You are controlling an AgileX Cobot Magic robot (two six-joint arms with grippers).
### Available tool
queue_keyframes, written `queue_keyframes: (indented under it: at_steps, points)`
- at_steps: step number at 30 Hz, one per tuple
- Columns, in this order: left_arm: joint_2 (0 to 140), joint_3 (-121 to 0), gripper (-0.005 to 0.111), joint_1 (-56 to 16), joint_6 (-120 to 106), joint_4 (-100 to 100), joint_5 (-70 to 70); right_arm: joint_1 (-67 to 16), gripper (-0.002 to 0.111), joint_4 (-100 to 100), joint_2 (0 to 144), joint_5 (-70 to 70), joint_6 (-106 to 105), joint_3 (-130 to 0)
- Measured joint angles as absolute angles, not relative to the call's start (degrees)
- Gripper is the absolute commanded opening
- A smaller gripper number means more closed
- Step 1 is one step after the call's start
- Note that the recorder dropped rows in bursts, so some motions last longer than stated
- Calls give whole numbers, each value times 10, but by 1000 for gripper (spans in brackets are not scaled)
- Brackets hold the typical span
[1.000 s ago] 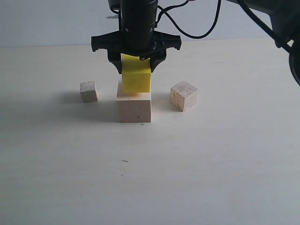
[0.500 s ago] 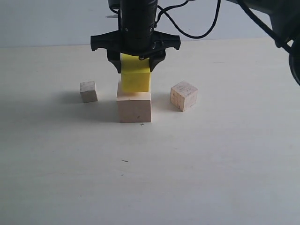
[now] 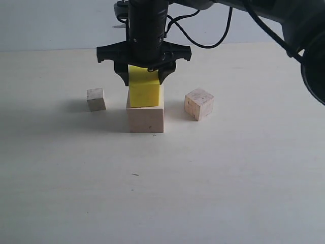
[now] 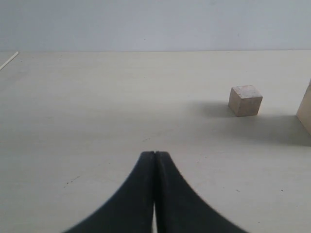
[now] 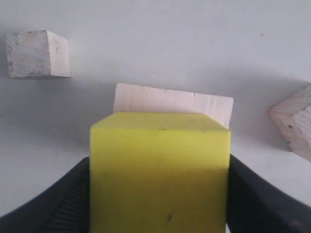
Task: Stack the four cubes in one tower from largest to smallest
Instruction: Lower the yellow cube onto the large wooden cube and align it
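Observation:
The bright yellow cube [image 3: 144, 87] sits squarely on the large pale wood cube [image 3: 145, 118], and my right gripper [image 3: 144, 76] is shut on its two sides from above. In the right wrist view the yellow cube [image 5: 159, 170] fills the space between the black fingers [image 5: 252, 194], with the large cube [image 5: 172, 102] showing behind it. The tiny wood cube [image 3: 95, 99] lies on the table to the left and the medium wood cube [image 3: 198, 103], turned corner-on, to the right. My left gripper [image 4: 155, 154] is shut and empty, low over the table, some way from the tiny cube [image 4: 245, 100].
The pale tabletop [image 3: 162, 193] stretches wide in front of the cubes. The right arm's black body and cables [image 3: 203, 35] hang over the back of the stack. The left arm does not show in the exterior view.
The right gripper has come down and shifted slightly left with the yellow cube, which now rests level on the large cube. The other cubes have not moved.

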State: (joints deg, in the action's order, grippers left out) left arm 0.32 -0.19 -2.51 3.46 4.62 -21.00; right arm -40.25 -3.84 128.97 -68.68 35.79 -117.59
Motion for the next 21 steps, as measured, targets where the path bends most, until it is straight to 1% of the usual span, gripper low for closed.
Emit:
queue_keyframes:
  at_steps: [5,6,7,8,10,12,21]
  points:
    - [3,-2,0,-25,35,46,-210,-403,26,-38,1290,-688,357,-1176]
    - [3,-2,0,-25,35,46,-210,-403,34,-38,1290,-688,357,-1176]
    - [3,-2,0,-25,35,46,-210,-403,39,-38,1290,-688,357,-1176]
    - [3,-2,0,-25,35,46,-210,-403,49,-38,1290,-688,357,-1176]
    - [3,-2,0,-25,35,46,-210,-403,62,-38,1290,-687,357,-1176]
    - [3,-2,0,-25,35,46,-210,-403,66,-38,1290,-687,357,-1176]
    - [3,-2,0,-25,35,46,-210,-403,66,-39,1290,-687,382,-1176]
